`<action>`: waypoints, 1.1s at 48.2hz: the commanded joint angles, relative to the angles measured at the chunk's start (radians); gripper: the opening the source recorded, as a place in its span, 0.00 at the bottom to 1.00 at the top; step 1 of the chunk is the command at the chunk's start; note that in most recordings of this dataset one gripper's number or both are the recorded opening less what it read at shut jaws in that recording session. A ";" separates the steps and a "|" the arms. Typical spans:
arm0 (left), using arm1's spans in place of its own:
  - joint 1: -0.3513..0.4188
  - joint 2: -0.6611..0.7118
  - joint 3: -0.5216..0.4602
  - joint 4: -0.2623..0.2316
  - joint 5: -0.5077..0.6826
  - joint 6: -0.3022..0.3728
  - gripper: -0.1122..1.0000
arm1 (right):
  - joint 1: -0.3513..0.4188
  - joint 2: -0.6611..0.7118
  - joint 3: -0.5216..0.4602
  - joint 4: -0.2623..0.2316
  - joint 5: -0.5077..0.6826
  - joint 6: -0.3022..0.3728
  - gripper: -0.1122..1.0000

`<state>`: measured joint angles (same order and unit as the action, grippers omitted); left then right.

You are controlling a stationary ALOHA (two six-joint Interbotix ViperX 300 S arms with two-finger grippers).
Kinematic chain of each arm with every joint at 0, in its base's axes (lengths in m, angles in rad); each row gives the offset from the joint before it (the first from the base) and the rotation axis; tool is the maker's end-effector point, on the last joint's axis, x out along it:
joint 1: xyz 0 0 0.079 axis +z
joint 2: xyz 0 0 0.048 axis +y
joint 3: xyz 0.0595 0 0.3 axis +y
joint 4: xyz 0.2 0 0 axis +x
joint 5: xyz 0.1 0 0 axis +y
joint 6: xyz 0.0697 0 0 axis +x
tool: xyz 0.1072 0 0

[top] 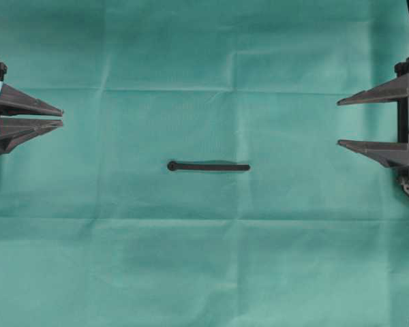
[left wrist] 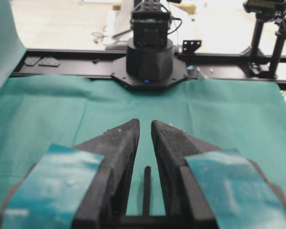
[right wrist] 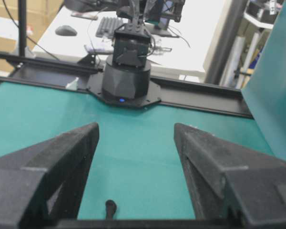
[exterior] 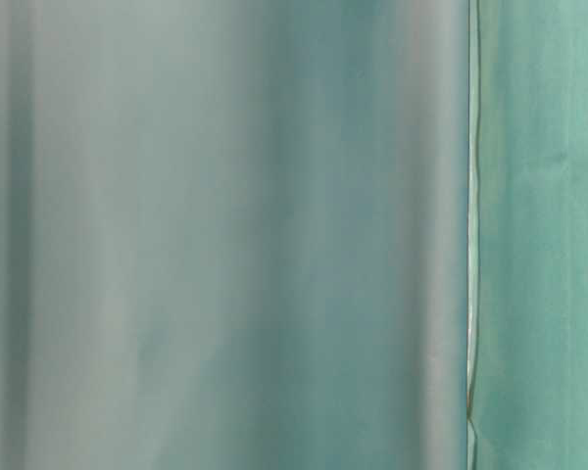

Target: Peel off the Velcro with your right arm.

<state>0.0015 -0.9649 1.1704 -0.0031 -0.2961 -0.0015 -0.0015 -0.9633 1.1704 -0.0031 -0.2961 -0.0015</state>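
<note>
while the velcro (top: 208,166) lies flat, right tool (top: 339,122) gapes — seemingly empty.

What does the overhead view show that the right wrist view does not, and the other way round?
Only the overhead view shows the left gripper, its jaws nearly together, and the whole Velcro lying flat, far from both grippers. Only the right wrist view shows the opposite arm's base and a desk with a keyboard. Both show the green cloth, the open right gripper and the Velcro's rounded end.
</note>
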 commanded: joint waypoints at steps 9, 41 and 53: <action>-0.006 -0.003 0.034 -0.015 -0.044 -0.005 0.11 | -0.025 0.020 0.040 0.005 -0.009 0.008 0.10; -0.006 0.003 0.097 -0.017 -0.101 -0.005 0.57 | -0.029 0.005 0.110 0.005 -0.075 0.051 0.41; -0.006 0.021 0.094 -0.017 -0.106 -0.006 0.81 | -0.029 0.011 0.103 0.005 -0.075 0.058 0.79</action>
<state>-0.0015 -0.9633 1.2793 -0.0184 -0.3912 -0.0077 -0.0291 -0.9603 1.2931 -0.0015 -0.3620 0.0506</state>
